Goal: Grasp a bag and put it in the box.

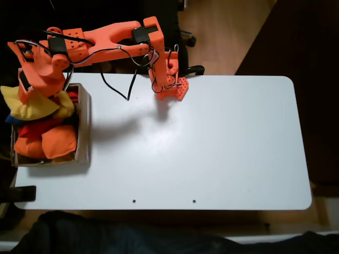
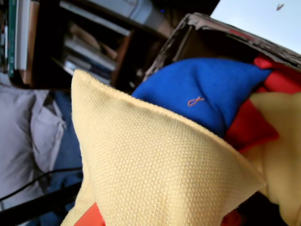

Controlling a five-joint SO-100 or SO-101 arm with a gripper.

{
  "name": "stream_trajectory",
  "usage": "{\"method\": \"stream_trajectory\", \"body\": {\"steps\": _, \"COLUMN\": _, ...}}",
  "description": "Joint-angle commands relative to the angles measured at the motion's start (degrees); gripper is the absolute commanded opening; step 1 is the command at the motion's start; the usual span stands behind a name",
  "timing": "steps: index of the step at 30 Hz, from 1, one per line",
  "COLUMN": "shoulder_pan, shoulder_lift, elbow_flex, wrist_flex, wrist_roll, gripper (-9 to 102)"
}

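1. Fingers first: we see a small orange piece (image 2: 91, 217) at the bottom edge of the wrist view, which we judge to be one finger lying against the yellow bag (image 2: 155, 174). We cannot tell from either picture if the two fingers are really pressed on the cloth or only touch it.
2. From the fixed view, the gripper (image 1: 25, 94) stands right over the yellow bag (image 1: 29, 105), and the bag fans out below it. We judge it hangs from the gripper, because one corner reaches out past the left wall of the box.
3. We think the arm (image 1: 106, 39) stretches far to the left of the fixed view to bring the bag over the box (image 1: 83, 127), so it can fall among the others. The bag is at the top left part of the box, partly above it and partly outside its edge.
4. Inside the box we see several bags, piled up to the walls: a blue bag (image 2: 207, 92), a red bag (image 2: 247, 129), another yellow bag (image 2: 280, 155) at the right of the wrist view, and two orange bags (image 1: 50, 143) in the lower part of the fixed view.
5. Beside the box, the white table (image 1: 212, 143) is well apart from the gripper.
6. Behind the bag, the wrist view shows a dark shelf with books (image 2: 89, 47).
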Motion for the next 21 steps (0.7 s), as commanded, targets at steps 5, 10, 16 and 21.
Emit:
{"method": "stream_trajectory", "body": {"steps": 5, "shoulder_pan": -1.93, "shoulder_lift": 8.88, "elbow_flex": 0.70, "wrist_flex": -0.70, "wrist_roll": -0.09, "gripper": 12}}
{"method": "stream_trajectory", "body": {"steps": 10, "shoulder_pan": -3.16, "shoulder_lift": 10.72, "elbow_flex": 0.88, "wrist_flex": 0.26, "wrist_roll": 0.53, "gripper": 12}}
{"method": "stream_trajectory", "body": {"steps": 16, "shoulder_pan": -4.83, "shoulder_lift": 12.22, "elbow_flex": 0.62, "wrist_flex": 0.00, "wrist_roll": 1.85, "gripper": 13}}
{"method": "stream_trajectory", "body": {"steps": 21, "shoulder_pan": -6.86, "shoulder_lift": 13.45, "elbow_flex": 0.88, "wrist_flex": -0.62, "wrist_roll": 1.85, "gripper": 13}}
